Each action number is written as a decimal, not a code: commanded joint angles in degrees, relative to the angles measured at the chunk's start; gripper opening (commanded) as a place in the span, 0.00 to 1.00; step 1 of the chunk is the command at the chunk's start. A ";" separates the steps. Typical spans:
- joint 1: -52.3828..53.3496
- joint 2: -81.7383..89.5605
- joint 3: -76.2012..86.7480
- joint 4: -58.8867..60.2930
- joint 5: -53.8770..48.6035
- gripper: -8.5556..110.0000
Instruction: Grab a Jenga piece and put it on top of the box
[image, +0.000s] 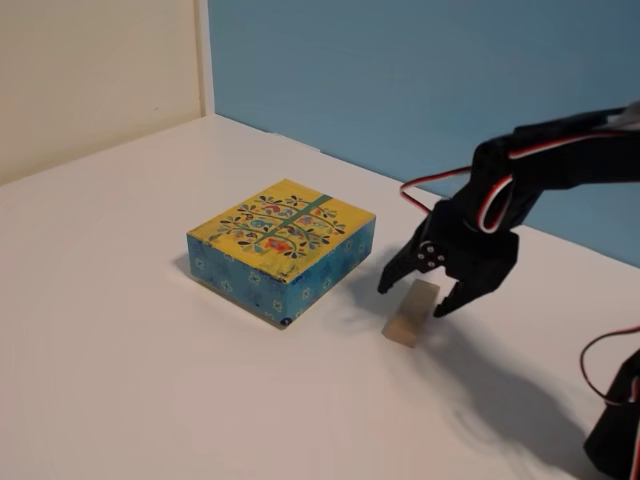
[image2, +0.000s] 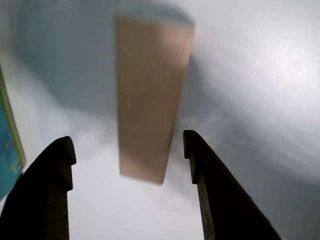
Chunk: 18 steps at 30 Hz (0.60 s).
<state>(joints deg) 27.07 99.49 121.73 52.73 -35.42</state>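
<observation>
Beside the box (image: 281, 249), Jenga piece (image: 411, 313) lying flat, long axis between spread end effector (image: 412, 296) fingers.

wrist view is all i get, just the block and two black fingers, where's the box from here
Observer: In the fixed view the box sits on the table, left of the Jenga piece, with a clear gap between them.
Operator: anything on the box top
Observer: No, its patterned yellow top is bare.
Operator: end effector touching the block?
Observer: The end effector is open and straddles the block's far end; I can't tell whether it touches.
</observation>
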 joint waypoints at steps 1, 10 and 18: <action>0.26 -0.44 -0.97 -1.32 -0.53 0.29; 1.41 -1.49 -1.14 -1.41 -2.99 0.28; 2.37 -3.16 -1.85 -0.97 -4.39 0.26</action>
<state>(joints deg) 29.09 96.59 121.46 51.77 -39.46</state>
